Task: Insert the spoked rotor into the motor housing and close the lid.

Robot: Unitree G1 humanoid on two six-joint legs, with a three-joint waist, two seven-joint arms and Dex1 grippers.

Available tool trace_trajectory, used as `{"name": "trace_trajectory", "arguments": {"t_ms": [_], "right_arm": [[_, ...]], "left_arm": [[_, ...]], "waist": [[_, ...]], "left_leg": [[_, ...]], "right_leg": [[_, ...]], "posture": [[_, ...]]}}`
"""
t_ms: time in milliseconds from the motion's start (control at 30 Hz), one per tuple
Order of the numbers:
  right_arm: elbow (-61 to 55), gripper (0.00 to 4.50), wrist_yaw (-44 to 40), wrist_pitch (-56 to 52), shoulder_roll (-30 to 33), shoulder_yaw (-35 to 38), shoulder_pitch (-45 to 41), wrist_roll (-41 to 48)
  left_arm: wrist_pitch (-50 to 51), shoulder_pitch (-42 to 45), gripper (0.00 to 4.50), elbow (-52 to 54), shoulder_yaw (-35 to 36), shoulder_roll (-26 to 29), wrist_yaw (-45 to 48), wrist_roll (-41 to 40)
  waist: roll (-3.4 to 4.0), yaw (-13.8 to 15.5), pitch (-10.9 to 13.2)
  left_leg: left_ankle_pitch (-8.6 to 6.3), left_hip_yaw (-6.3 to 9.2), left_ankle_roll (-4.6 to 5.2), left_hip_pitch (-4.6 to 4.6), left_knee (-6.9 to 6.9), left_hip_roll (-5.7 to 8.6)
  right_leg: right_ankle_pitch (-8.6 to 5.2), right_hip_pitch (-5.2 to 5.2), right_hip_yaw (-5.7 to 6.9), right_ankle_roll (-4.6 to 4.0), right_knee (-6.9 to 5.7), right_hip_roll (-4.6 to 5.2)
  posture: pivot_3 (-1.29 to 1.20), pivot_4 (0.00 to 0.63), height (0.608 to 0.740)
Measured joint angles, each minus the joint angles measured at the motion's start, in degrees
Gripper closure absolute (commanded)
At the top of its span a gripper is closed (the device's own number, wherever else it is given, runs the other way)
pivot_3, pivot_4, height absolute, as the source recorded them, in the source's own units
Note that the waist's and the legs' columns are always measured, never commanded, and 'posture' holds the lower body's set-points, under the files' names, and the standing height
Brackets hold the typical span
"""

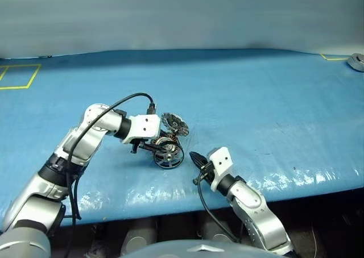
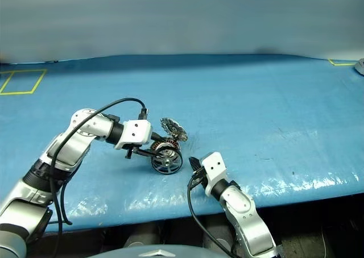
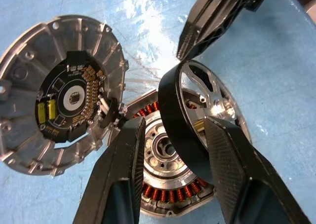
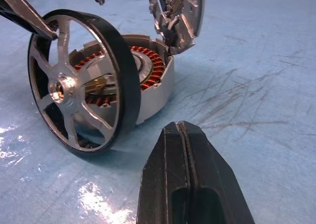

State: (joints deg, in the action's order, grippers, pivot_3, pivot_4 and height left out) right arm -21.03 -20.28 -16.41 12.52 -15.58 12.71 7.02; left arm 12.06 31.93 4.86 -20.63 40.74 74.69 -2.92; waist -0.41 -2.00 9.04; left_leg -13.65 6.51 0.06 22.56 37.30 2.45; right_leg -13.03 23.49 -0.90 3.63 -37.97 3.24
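A blue plastic sheet [image 1: 256, 110] covers a wide table, scuffed and glossy near the robot. The motor housing [image 4: 157, 88] is the landmark: a short silver cup with a copper winding ring and a central bearing, sitting on the sheet close to the table's near edge.

The left arm reaches in from the housing's left. The left gripper [image 3: 173, 140] straddles the rim of the spoked rotor [image 4: 74, 93]; its two black fingers [image 3: 123, 160] are partly spread, one on each side of the dark rim, though whether they press on it cannot be told.

The right gripper [image 4: 183, 150] lies just to the right of the housing, apart from it, pointing toward it, fingers pressed together and empty.

The lid [image 3: 59, 93] stands open, tilted up from the housing's far rim where it is joined, showing a ribbed grey ring and dark centre.

The spoked rotor, silver with a dark outer band and small hub, stands on edge on the sheet, leaning against the housing's near side, not seated inside.
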Motion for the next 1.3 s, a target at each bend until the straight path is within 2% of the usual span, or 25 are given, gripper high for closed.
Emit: {"name": "trace_trajectory", "arguments": {"t_ms": [233, 367, 500, 600, 733, 833, 1300], "right_arm": [[-6.2, 4.50, 1.9, -5.7, 1.3, 2.2, 2.0, 0.6], [-16.0, 4.50, -2.3, -15.1, 5.2, 5.1, 3.3, 10.0], [-22.3, 4.50, -5.7, -21.8, 9.9, 3.2, -0.5, 14.5], [-23.4, 3.88, -5.6, -24.4, 9.9, 0.1, -4.3, 14.9], [-22.1, 2.61, -3.8, -25.6, 8.2, -3.8, -8.3, 13.6], [-19.5, 2.61, -2.2, -25.8, 7.7, -5.6, -10.3, 11.4], [-14.5, 2.61, -4.1, -30.5, 7.9, -8.6, -13.0, 11.8]], "left_arm": [[0.3, -0.8, 2.57, 0.1, 0.0, 0.1, -0.9, -0.2], [0.3, -1.0, 2.57, 0.5, 0.0, 0.2, -1.0, -0.5], [0.3, -1.0, 2.57, 0.6, 0.0, 0.1, -1.2, -0.5], [0.3, -1.0, 2.60, 0.6, 0.0, 0.0, -1.3, -0.5], [0.3, -1.0, 2.60, 0.6, 0.0, -0.1, -1.4, -0.5], [0.3, -1.1, 2.60, 0.6, 0.0, 0.0, -1.6, -0.5], [0.2, -1.6, 2.60, 0.6, 0.0, 0.0, -2.2, -0.5]], "waist": [[0.01, 0.0, 0.0], [0.01, 0.1, 0.0], [0.01, -0.1, 0.0], [0.01, 0.0, 0.0], [0.01, 0.0, 0.0], [0.00, 0.0, 0.0], [0.00, 0.0, 0.0]], "left_leg": [[0.00, 0.00, 0.00, 0.00, 0.00, 0.00], [0.00, 0.03, 0.01, 0.00, 0.02, 0.00], [0.00, 0.01, 0.01, -0.02, 0.09, -0.03], [0.00, 0.04, 0.01, -0.01, 0.10, -0.02], [0.00, 0.03, 0.02, 0.02, 0.10, 0.01], [0.00, 0.02, 0.02, 0.02, 0.10, 0.03], [0.00, 0.03, 0.02, 0.02, 0.10, 0.01]], "right_leg": [[0.00, 0.00, -0.01, 0.00, -0.01, 0.01], [0.00, -0.04, 0.02, 0.00, 0.00, 0.02], [0.00, -0.06, 0.02, 0.00, -0.04, -0.01], [0.00, -0.07, 0.06, 0.00, -0.04, -0.01], [0.01, -0.05, 0.05, 0.02, 0.01, 0.02], [0.03, -0.05, 0.03, 0.04, 0.03, 0.04], [0.03, -0.05, 0.04, 0.03, 0.02, 0.02]], "posture": [[0.00, 0.150, 0.740], [0.00, 0.150, 0.740], [0.00, 0.150, 0.740], [0.00, 0.150, 0.740], [0.00, 0.150, 0.740], [0.00, 0.150, 0.740], [0.00, 0.150, 0.740]]}}
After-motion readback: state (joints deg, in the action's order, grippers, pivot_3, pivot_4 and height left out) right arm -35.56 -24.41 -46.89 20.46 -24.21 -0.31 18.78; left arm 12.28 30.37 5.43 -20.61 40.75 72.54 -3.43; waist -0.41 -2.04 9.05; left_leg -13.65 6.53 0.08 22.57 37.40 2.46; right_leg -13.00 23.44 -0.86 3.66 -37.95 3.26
